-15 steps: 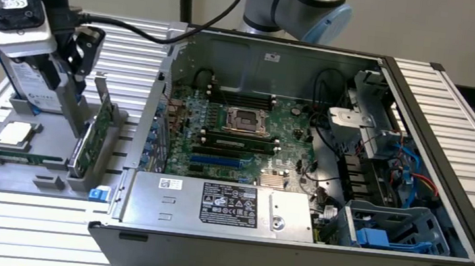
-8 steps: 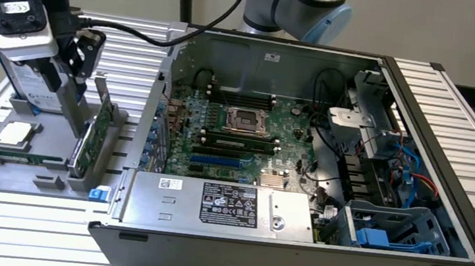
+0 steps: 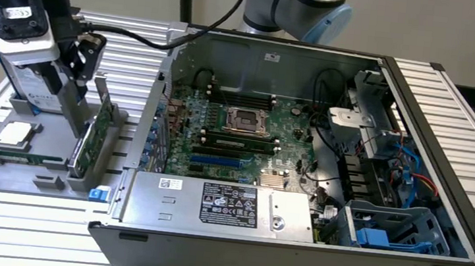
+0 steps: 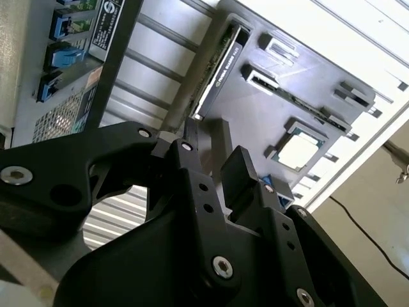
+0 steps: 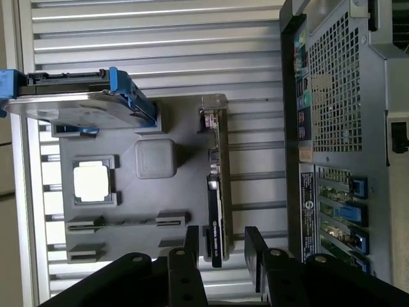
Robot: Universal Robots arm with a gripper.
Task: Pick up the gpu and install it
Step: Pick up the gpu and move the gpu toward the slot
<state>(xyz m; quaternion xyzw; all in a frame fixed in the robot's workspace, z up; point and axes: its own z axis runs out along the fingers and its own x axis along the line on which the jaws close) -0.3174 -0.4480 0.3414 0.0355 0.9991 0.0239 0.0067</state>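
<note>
**Straddling the gpu with an open gripper**

The black two-fingered gripper (image 5: 222,233) is seen with its jaws spread. In the first wrist view the near end of the gpu (image 5: 219,185), a flat green circuit-board card with a silver end bracket, is framed between the two fingers (image 5: 192,246), with a gap on either side. Whether any pad touches the card cannot be told.

The gpu is stood on its long edge in a slot of a dark grey moulded fixture tray (image 5: 128,192), which is laid on the ribbed aluminium worktop (image 5: 160,38).

The tray is shared with other parts:

- A silver hard drive in a blue frame (image 5: 77,105) is held upright at the far end, well apart from the card.
- A square silver processor chip (image 5: 91,181) is seated in a recess.
- A narrow green memory stick (image 5: 128,222) is set in front of it.
- A plain grey square block (image 5: 155,158) is placed near the card.

Just beside the tray, at the exterior view's right, the open black computer case (image 3: 433,127) is stood with its motherboard exposed.
</note>
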